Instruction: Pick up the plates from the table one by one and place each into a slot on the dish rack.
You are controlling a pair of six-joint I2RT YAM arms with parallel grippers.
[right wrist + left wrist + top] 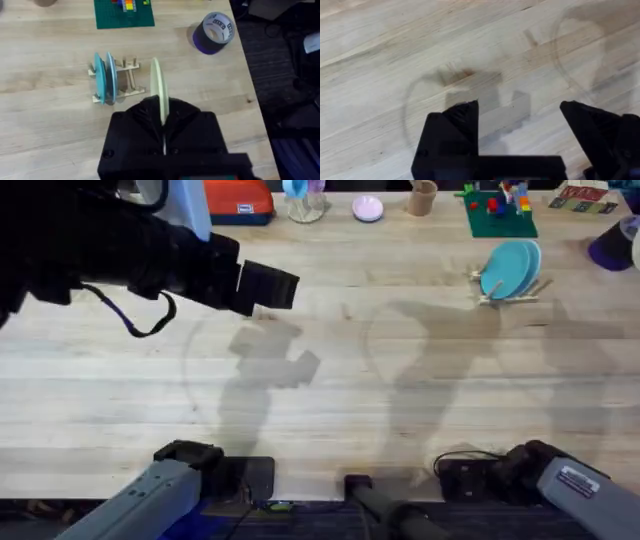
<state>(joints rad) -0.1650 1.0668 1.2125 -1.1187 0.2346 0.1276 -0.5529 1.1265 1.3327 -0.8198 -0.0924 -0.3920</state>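
Wide bare surface (330, 390) under my spread, empty left gripper (520, 115), while my right gripper (162, 125) pinches the yellow-green plate (158, 87) on edge beside the dish rack (131, 80) near the surface's far right edge, two teal plates (106, 79) slotted.

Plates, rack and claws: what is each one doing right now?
Two round teal-blue plates: standing on edge in the rack's slots.
Round pale yellow-green plate: on edge, held in the right claw, not yet in the rack.
Small light-wood dish rack: on the table, some slots free.
Right claw: shut on the yellow-green plate.
Left claw: open, holding nothing, above bare table.
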